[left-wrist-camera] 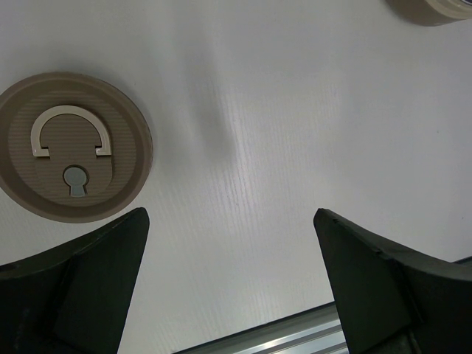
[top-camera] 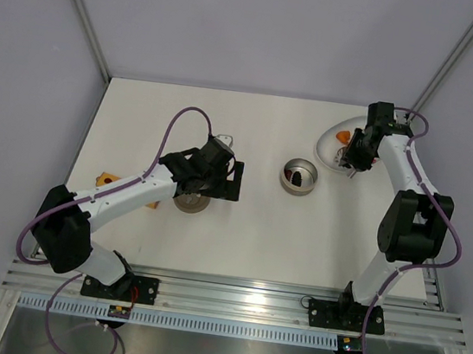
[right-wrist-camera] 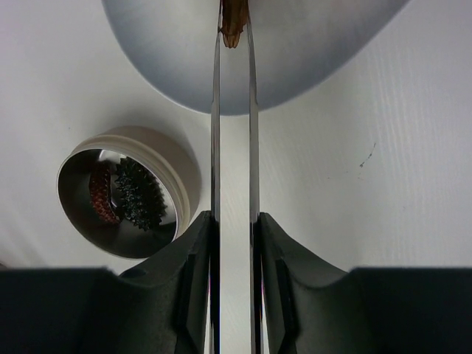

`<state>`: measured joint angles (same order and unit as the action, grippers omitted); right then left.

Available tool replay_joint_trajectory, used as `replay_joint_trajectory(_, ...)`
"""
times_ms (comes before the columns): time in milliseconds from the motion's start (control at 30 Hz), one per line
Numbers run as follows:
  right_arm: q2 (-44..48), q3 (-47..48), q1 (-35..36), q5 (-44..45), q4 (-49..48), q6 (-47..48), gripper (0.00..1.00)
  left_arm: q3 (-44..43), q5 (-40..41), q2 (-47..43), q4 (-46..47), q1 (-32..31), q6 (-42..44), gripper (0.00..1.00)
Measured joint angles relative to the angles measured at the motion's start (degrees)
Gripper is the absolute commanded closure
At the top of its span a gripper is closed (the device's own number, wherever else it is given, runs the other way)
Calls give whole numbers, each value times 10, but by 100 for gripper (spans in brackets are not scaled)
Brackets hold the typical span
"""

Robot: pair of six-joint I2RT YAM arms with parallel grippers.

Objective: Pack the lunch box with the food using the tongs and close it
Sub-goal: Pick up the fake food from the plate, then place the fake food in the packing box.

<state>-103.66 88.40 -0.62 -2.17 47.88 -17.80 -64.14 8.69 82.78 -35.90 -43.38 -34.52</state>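
Observation:
My right gripper (right-wrist-camera: pixel 233 217) (top-camera: pixel 354 160) is shut on the tongs (right-wrist-camera: pixel 215 133), whose two slim arms run nearly parallel. Their tips pinch a small brown piece of food (right-wrist-camera: pixel 234 26) over the white plate (right-wrist-camera: pixel 295 51). An orange piece of food (top-camera: pixel 342 137) lies on that plate. The round lunch box (right-wrist-camera: pixel 125 192) (top-camera: pixel 298 176) stands uncovered to the left of the tongs, with dark red-brown pieces inside. Its brown-grey lid (left-wrist-camera: pixel 74 146) (top-camera: pixel 191 202) lies flat on the table. My left gripper (left-wrist-camera: pixel 230 214) (top-camera: pixel 234 179) hangs open beside the lid, holding nothing.
The white oval plate (top-camera: pixel 328 141) sits at the back right. An orange block (top-camera: pixel 107 179) pokes out from under the left arm at the left. The metal rail (top-camera: pixel 230 294) runs along the near table edge. A beige rim (left-wrist-camera: pixel 431 9) shows at the top right of the left wrist view.

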Motion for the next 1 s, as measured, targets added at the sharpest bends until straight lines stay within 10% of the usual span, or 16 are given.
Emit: replay_joint_trajectory(1000,208,-104,158,-6,51,-23,72,17,-10,-12,13,0,-11,1)
